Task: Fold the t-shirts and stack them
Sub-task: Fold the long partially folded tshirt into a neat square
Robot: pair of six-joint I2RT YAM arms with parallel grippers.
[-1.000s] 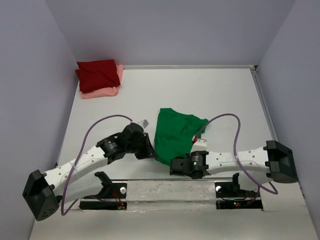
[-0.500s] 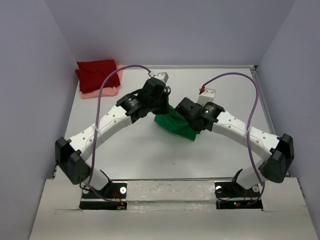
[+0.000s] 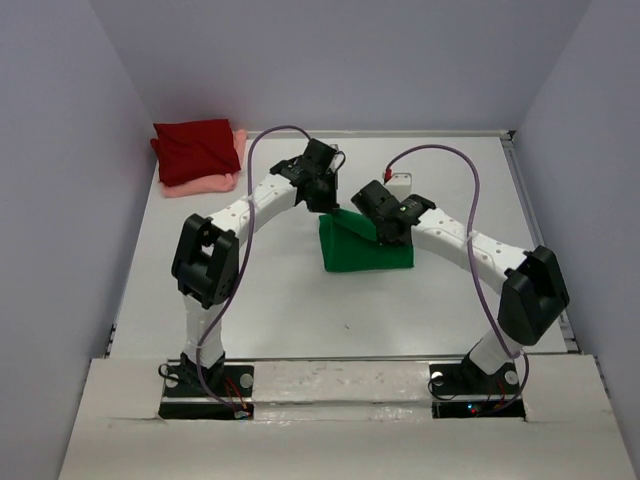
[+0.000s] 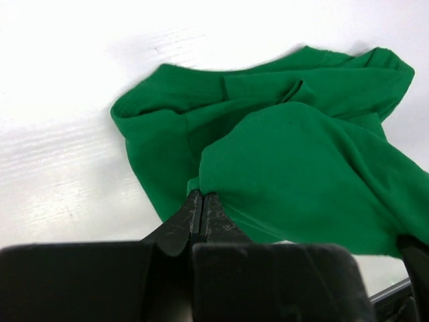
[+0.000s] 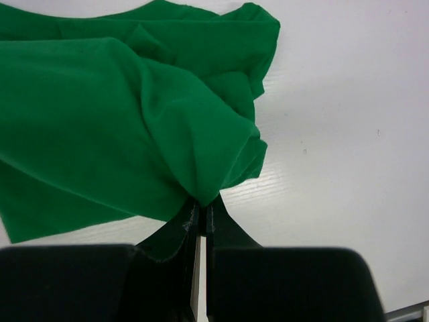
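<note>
The green shirt [image 3: 365,250] is bunched in the middle of the table [image 3: 260,290]. One corner is pinched tight by the left gripper [image 4: 202,196], another by the right gripper [image 5: 201,202]. Both corners should be laid down together, edges matched, so no lumps are left.

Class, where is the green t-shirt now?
In the top view the green t-shirt lies mid-table, its far side pinched by the left end effector and right end effector, nearer and right of the red t-shirt.

Robot lab: walled white tbl [image 3: 280,310]
</note>
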